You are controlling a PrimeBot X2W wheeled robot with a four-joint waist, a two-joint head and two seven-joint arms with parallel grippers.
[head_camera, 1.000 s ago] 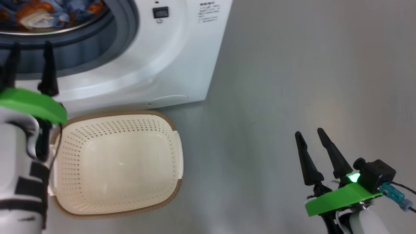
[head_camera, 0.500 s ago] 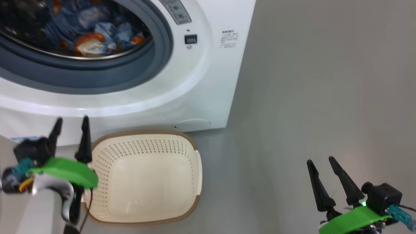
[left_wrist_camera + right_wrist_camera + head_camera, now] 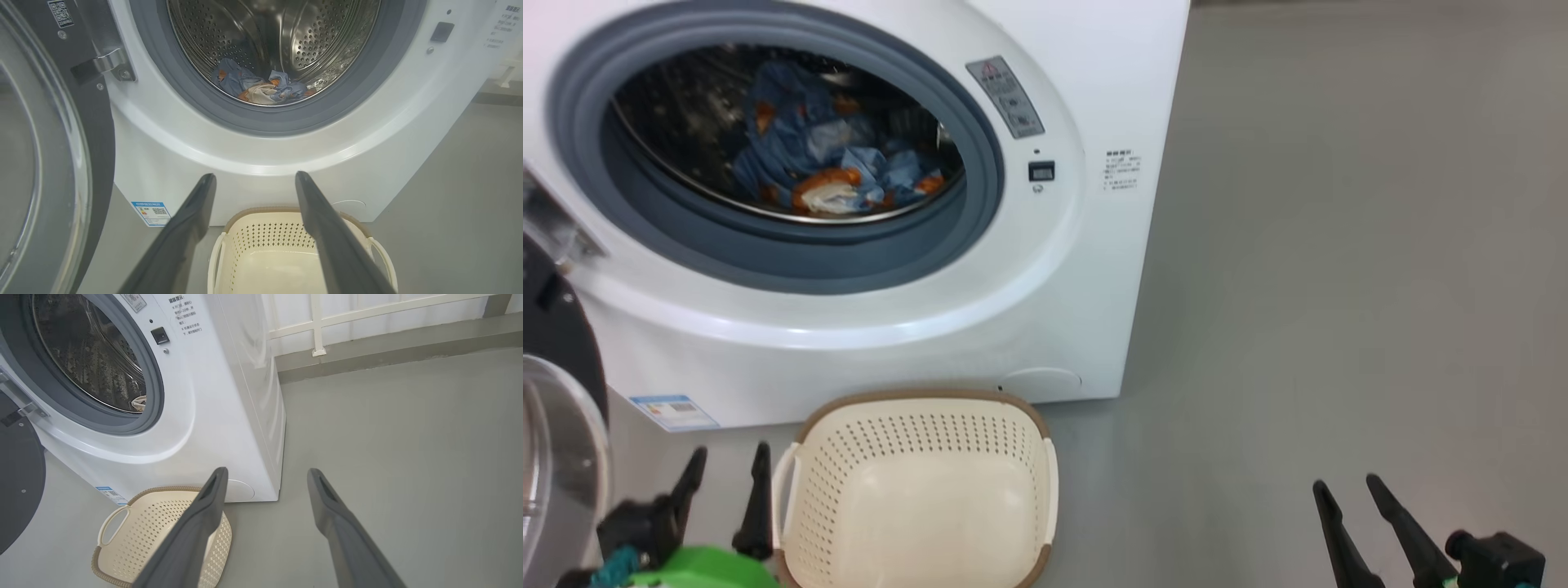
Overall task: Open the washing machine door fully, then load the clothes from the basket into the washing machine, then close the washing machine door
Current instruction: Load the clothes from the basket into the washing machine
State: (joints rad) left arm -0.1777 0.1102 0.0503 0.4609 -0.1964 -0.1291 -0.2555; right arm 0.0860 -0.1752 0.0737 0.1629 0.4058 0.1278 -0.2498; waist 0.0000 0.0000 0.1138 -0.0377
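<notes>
**drumroll_99:** Where was everything when you froze it?

**me:** Both garments were in. The clothes (image 3: 833, 167) sat in a crumpled heap at the bottom front of the drum (image 3: 678, 114), upper left of my head view. The basket (image 3: 915, 398) at bottom centre was empty, sitting on the floor (image 3: 1339, 286) just in front of the washing machine (image 3: 1086, 310). The washing machine door (image 3: 556, 335) hung swung out at the far left edge. So by my reckoning only the closing was left.

**drumroll_99:** And the claws?

**me:** Both spread wide, holding nothing. The left gripper (image 3: 729, 456) sat bottom left, between the door and the basket. The right gripper (image 3: 1346, 486) was bottom right over bare floor, well apart from everything.

**drumroll_99:** What worried you?

**me:** Mostly the heap. From the left wrist view it lay close to the drum lip, so I figured a fold of fabric could get pinched in the grey gasket (image 3: 261, 122) and stop the door shutting properly. Also the rim (image 3: 98, 143) is glossy black, so a poke from the claw might skid off onto the glass (image 3: 24, 163). And a low, wide arm sweep could knock the basket over, since it looked like light plastic.
</notes>
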